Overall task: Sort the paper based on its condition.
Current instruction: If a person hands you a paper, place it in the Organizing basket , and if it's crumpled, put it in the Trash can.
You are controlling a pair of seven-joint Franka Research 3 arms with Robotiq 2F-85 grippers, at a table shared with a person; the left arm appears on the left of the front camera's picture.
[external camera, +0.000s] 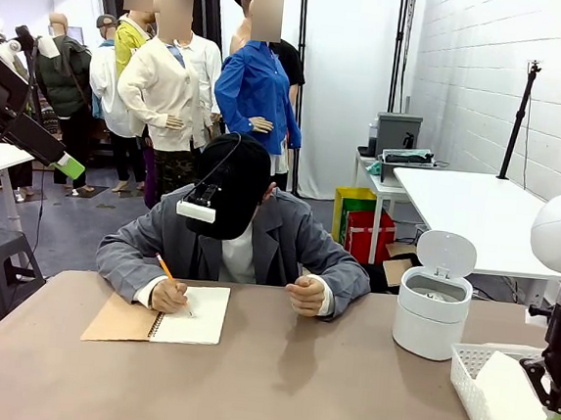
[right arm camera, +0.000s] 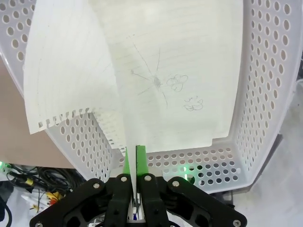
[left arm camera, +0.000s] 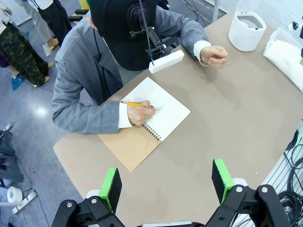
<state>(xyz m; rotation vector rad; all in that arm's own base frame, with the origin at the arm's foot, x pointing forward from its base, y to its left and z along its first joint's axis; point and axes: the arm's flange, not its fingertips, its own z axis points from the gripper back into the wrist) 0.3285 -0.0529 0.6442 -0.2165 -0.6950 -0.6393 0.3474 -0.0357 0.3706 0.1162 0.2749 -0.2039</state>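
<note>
My right gripper (right arm camera: 131,153) is shut on the edge of a lined sheet of paper (right arm camera: 71,71) that curls up over the white perforated basket (right arm camera: 265,94). Under it another sheet (right arm camera: 189,56) with a pencil drawing lies flat in the basket. In the front view that gripper (external camera: 549,418) hangs over the basket (external camera: 473,369) at the table's right edge, with white paper (external camera: 508,412) beneath it. My left gripper (left arm camera: 165,182) is open, high above the table's near-left part, with nothing between its fingers.
A person at the far side writes with a pencil in a spiral notebook with a brown cover (external camera: 193,315) (left arm camera: 163,111). A white lidded bin (external camera: 432,312) (left arm camera: 246,30) stands open beside the basket (left arm camera: 289,52). The person's other fist (external camera: 305,294) rests on the table.
</note>
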